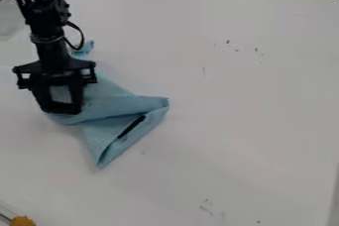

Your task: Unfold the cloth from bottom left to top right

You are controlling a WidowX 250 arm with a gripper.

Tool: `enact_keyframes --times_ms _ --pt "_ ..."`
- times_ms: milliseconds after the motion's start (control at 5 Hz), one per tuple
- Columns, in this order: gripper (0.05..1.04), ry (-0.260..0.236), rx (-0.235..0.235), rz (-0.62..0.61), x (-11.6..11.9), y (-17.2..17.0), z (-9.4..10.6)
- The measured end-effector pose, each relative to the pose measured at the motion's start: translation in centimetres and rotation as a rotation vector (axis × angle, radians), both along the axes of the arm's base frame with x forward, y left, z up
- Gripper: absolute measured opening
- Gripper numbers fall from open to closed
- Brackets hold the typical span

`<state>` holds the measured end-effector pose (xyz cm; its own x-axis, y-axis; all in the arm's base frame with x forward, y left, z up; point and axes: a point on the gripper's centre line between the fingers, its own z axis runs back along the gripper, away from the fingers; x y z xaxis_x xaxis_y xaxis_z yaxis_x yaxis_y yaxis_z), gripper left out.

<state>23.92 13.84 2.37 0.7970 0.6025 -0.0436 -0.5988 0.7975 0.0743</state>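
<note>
One rumpled blue cloth (122, 105) with pointed folds and a dark streak (131, 127) lies beneath clenched fingers (77, 102).

The counter (258, 121) is white and flat, its far edge slanting down toward the right. On its left half lies the light blue cloth (119, 105), folded and creased, with a narrow bunched end toward the far side, one corner pointing right and another pointing to the near side. A dark streak (131, 127) runs aslant on the cloth between those two corners. Small dark marks (228, 41) dot the counter beyond the cloth to the right, and more smudges (206, 211) sit near the bottom.
</note>
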Motion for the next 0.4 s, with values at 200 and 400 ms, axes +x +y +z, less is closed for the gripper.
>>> enact_keyframes --times_ms 200,400 --pt "1.004 0.024 0.015 0.031 -0.8 -0.7 -0.2" --pt "1.007 0.018 -0.024 0.070 -1.9 -1.1 -1.1"
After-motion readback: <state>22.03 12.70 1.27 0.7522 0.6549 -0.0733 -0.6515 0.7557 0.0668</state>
